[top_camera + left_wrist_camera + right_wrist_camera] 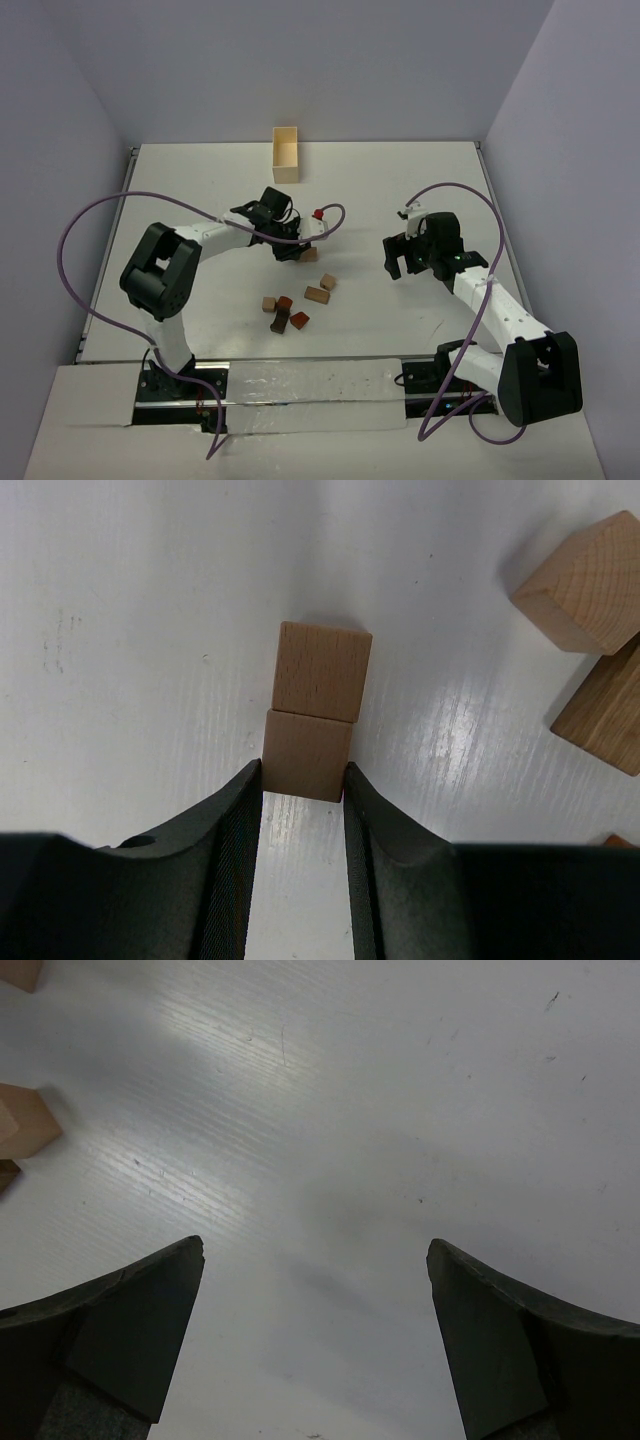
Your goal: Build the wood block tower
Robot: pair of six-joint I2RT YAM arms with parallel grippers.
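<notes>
Left claw (303,773) pinches a tan cube (308,755) — another cube (322,670) touching it.

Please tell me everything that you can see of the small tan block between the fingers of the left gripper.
The tan block looks like a small cube of pale, unpainted wood with faint grain and clean, sharp edges. The left gripper is shut on it: its two dark fingers press on its left and right sides. Its far edge meets a second tan block of the same look, slightly offset. I cannot tell whether the two are stacked or side by side. The white table lies behind them.
</notes>
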